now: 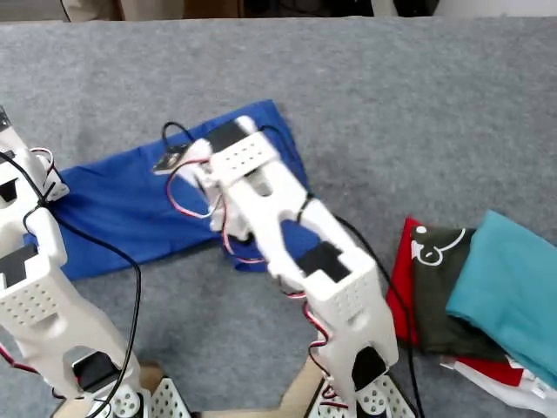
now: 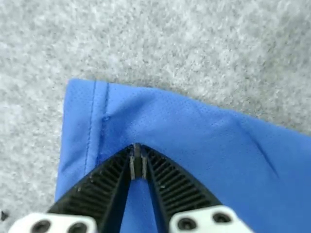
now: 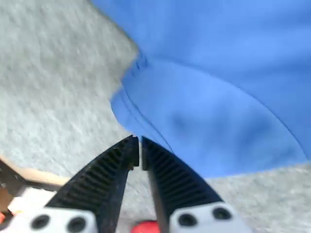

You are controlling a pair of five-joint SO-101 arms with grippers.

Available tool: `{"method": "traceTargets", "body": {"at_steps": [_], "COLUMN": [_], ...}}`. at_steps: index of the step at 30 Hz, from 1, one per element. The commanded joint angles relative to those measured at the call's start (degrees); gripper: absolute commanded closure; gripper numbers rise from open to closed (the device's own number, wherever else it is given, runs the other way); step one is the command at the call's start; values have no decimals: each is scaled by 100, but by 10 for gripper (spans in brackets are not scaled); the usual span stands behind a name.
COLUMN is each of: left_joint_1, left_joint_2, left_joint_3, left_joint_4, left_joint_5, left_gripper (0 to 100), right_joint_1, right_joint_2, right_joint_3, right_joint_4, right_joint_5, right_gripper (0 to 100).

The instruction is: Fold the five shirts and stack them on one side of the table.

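One blue shirt [image 1: 130, 209] lies in a long band, left pincer [image 2: 137, 154] pinching its edge and right pincer [image 3: 139, 145] empty.

No lettering, number or label is legible anywhere. The dark shirt [image 1: 438, 283] in the pile at the right of the tabletop [image 1: 418, 104] carries a white printed figure [image 1: 424, 247], which is a drawing and not readable text.
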Motion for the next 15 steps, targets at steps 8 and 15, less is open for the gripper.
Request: {"method": "traceTargets", "body": {"at_steps": [8,15], "left_joint_1": [-70,-70], "left_joint_2": [-4,-4], "left_joint_3": [-176,-176], "left_joint_4": [35,35], "left_joint_5": [9,9], "left_gripper": [981,981], "right_joint_1": [321,330], "right_joint_2": [-2070,-2580], "right_joint_3": [2466,4391], "right_joint_4": [-1064,-3095], "right_joint_5": [1899,2347], "right_gripper": [843,713]}}
